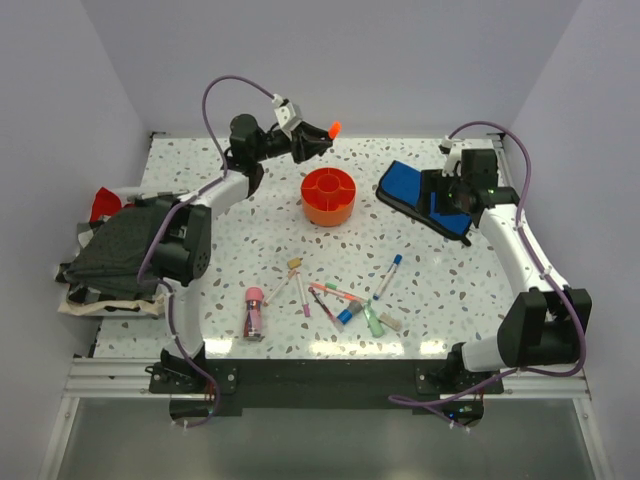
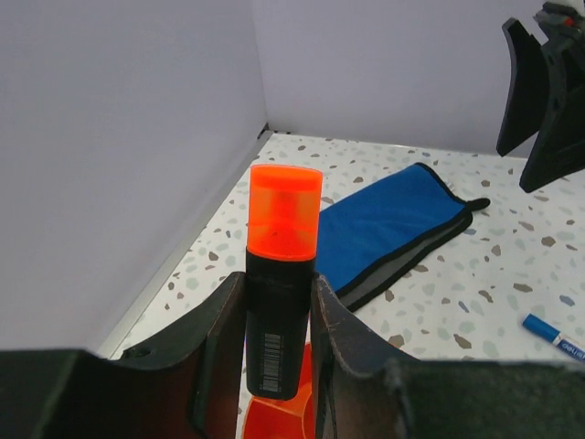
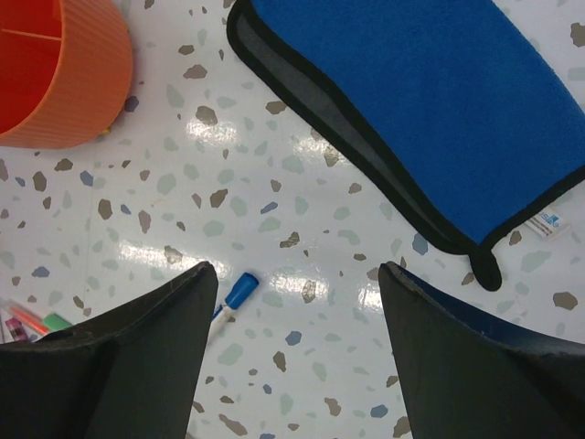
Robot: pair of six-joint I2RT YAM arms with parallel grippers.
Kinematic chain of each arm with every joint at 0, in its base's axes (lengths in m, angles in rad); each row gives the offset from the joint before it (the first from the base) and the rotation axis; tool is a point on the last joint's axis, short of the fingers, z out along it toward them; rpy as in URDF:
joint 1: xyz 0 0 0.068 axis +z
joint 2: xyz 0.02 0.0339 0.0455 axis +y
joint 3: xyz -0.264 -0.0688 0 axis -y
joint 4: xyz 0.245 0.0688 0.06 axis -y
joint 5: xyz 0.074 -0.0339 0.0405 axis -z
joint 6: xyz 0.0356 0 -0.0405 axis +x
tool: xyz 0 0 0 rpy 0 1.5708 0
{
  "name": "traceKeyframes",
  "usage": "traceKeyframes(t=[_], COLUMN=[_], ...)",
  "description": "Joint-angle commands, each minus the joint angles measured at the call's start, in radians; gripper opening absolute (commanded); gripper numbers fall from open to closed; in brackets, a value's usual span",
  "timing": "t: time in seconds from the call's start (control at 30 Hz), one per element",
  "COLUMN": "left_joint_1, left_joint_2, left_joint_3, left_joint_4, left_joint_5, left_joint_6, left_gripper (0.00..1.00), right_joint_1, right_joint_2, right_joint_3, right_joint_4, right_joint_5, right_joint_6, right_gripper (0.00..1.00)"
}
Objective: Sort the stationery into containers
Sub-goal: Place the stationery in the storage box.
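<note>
My left gripper (image 1: 318,137) is shut on a black marker with an orange cap (image 1: 334,128), held in the air behind the round orange caddy (image 1: 329,195). In the left wrist view the marker (image 2: 281,283) stands upright between the fingers (image 2: 352,347), with the caddy (image 2: 274,416) below. My right gripper (image 1: 455,197) is open and empty over the blue pouch. In its wrist view the jaws (image 3: 297,274) stand wide apart above a blue-capped pen (image 3: 239,291), with the caddy (image 3: 55,82) at top left. Several pens (image 1: 335,298), a beige eraser (image 1: 294,263) and a pink-capped glue tube (image 1: 254,311) lie near the front.
A flat blue pouch (image 1: 420,192) lies right of the caddy and also shows in the right wrist view (image 3: 430,101). A heap of dark cloth (image 1: 120,245) fills the table's left edge. White walls close in the back and sides.
</note>
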Motion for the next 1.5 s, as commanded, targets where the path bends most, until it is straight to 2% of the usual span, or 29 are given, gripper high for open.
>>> traceKeyframes(t=[0.0, 0.83, 0.87, 0.93, 0.97, 1.07, 1.23, 1.47], left_joint_1=[0.014, 0.046, 0.046, 0.046, 0.046, 0.046, 0.052, 0.057], left_joint_2=[0.043, 0.148, 0.152, 0.161, 0.161, 0.159, 0.135, 0.078], left_joint_3=[0.002, -0.110, -0.104, -0.099, -0.101, -0.102, -0.096, -0.035], left_joint_4=[0.194, 0.188, 0.184, 0.169, 0.165, 0.134, 0.118, 0.106], left_joint_5=[-0.033, -0.024, -0.024, -0.031, -0.037, -0.082, -0.103, -0.125], left_joint_6=[-0.142, -0.108, -0.108, -0.108, -0.108, -0.084, -0.059, -0.107], left_gripper=[0.00, 0.00, 0.02, 0.12, 0.21, 0.34, 0.43, 0.66], right_joint_1=[-0.008, -0.011, -0.011, -0.011, -0.011, -0.011, -0.011, -0.011], right_joint_2=[0.000, 0.048, 0.049, 0.049, 0.049, 0.052, 0.055, 0.057], right_joint_3=[0.041, 0.052, 0.047, 0.044, 0.041, 0.035, 0.032, -0.029], right_joint_4=[0.016, 0.013, 0.015, 0.016, 0.016, 0.019, 0.020, 0.003], right_joint_5=[0.020, 0.016, 0.016, 0.014, 0.011, 0.009, 0.000, -0.035], right_joint_6=[-0.017, -0.030, -0.030, -0.028, -0.026, -0.019, 0.007, 0.110], right_gripper=[0.75, 0.76, 0.76, 0.76, 0.76, 0.76, 0.77, 0.78])
